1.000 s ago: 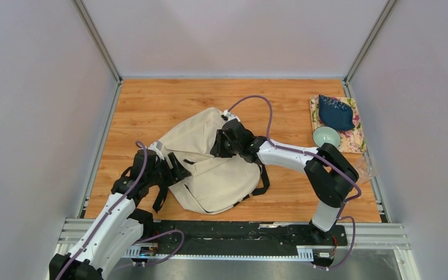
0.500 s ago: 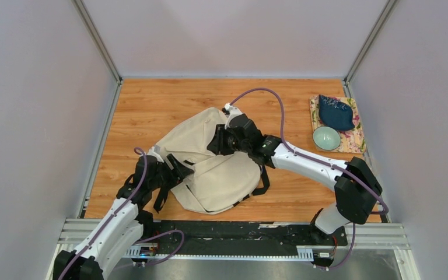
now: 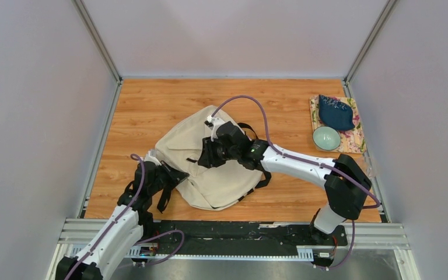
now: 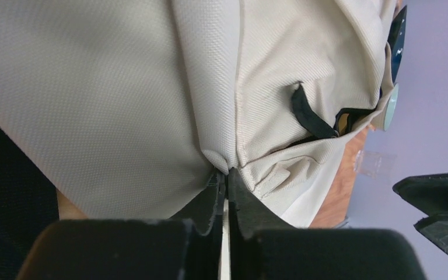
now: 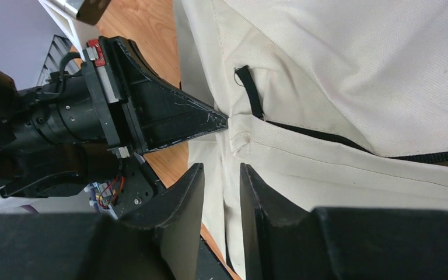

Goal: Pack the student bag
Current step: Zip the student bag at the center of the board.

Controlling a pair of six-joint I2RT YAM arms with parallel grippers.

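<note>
The student bag (image 3: 221, 185) is a big cream canvas backpack with black straps, lying flat in the middle of the wooden table. My left gripper (image 3: 179, 174) is at its left edge, shut on a pinched fold of the bag's canvas (image 4: 226, 172) beside a black pull loop (image 4: 312, 114). My right gripper (image 3: 202, 158) hovers over the bag's (image 5: 356, 70) left part, pointing at the left gripper's tip (image 5: 223, 122). Its jaws (image 5: 220, 175) stand slightly apart with only canvas behind the gap. A dark zip line (image 5: 338, 140) runs across the bag.
At the back right a floral mat (image 3: 357, 141) carries a dark blue pouch (image 3: 335, 112) and a pale teal bowl (image 3: 326, 137). Grey walls enclose the table on three sides. A metal rail (image 3: 239, 236) runs along the near edge.
The left gripper has closed on the bag's fabric. The right arm has risen and moved slightly left over the bag, and the bag lies about where it was.
</note>
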